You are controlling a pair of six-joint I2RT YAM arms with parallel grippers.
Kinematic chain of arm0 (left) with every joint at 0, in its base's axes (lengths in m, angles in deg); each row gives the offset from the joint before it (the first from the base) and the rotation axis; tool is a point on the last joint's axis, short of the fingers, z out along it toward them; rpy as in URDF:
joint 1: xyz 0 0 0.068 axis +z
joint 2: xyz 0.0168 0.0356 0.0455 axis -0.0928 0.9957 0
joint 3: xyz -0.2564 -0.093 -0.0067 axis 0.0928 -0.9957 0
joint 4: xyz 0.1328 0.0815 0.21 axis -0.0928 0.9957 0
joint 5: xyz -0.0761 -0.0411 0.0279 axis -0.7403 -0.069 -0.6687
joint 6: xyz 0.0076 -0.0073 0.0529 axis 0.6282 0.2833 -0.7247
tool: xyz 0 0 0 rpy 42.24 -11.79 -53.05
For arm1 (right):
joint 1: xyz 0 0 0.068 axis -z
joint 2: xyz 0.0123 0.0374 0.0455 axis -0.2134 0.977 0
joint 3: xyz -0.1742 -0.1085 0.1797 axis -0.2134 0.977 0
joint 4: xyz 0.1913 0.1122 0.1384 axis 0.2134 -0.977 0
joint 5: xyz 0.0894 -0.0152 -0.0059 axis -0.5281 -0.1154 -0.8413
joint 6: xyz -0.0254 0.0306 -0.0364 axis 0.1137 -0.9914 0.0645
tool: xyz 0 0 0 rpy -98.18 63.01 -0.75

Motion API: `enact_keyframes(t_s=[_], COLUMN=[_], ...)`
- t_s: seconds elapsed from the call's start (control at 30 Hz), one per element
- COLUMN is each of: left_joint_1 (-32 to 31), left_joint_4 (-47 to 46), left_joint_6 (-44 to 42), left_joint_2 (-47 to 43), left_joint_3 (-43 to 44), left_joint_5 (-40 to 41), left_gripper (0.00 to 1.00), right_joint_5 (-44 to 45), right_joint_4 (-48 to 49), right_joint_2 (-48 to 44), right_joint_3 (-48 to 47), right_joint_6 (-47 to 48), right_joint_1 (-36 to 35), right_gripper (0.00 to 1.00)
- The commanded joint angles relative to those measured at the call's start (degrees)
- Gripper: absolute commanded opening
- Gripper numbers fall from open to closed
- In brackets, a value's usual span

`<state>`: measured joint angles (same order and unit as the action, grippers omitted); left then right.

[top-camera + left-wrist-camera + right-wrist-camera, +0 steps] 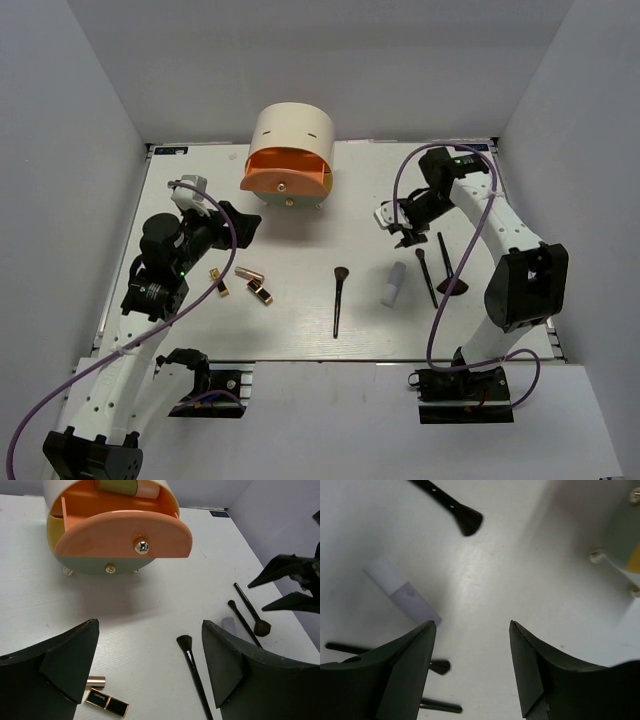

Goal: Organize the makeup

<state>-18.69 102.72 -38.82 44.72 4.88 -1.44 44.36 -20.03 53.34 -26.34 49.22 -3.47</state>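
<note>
on the bench (300, 230), the white tube (394, 283) lies beside brushes (428, 280); lipsticks (254, 282) lie left. both hands spread, empty: right hand (405, 237) near the tube, left hand (240, 228) near lipsticks. we fear an off-centre pinch rolls the tube.

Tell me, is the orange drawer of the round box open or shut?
Open. The orange drawer sticks out past the cream box, and its inside shows.

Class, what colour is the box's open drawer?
The drawer is orange, seen best in the left wrist view.
</note>
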Motion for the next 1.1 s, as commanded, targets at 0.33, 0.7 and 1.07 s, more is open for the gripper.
enact_keyframes(t_s=[0.33, 0.7, 1.07], left_joint_1=[-0.2, -0.2, 0.4], left_joint_4=[-2.4, -1.0, -0.4], left_joint_6=[-0.1, 0.2, 0.1], left_joint_2=[-1.2, -3.1, -3.2], left_joint_3=[-1.9, -3.3, -3.7], left_joint_5=[-1.4, -0.7, 0.1], left_gripper=[0.94, 0.94, 0.94], right_joint_5=[7.2, 11.6, 15.6], right_joint_4=[-3.1, 3.6, 9.0], right_joint_2=[-3.3, 3.3, 3.2], right_joint_3=[15.6, 15.1, 20.9], right_joint_6=[9.2, 6.3, 6.9], right_joint_1=[-6.2, -7.0, -7.3], right_gripper=[0.63, 0.64, 0.65])
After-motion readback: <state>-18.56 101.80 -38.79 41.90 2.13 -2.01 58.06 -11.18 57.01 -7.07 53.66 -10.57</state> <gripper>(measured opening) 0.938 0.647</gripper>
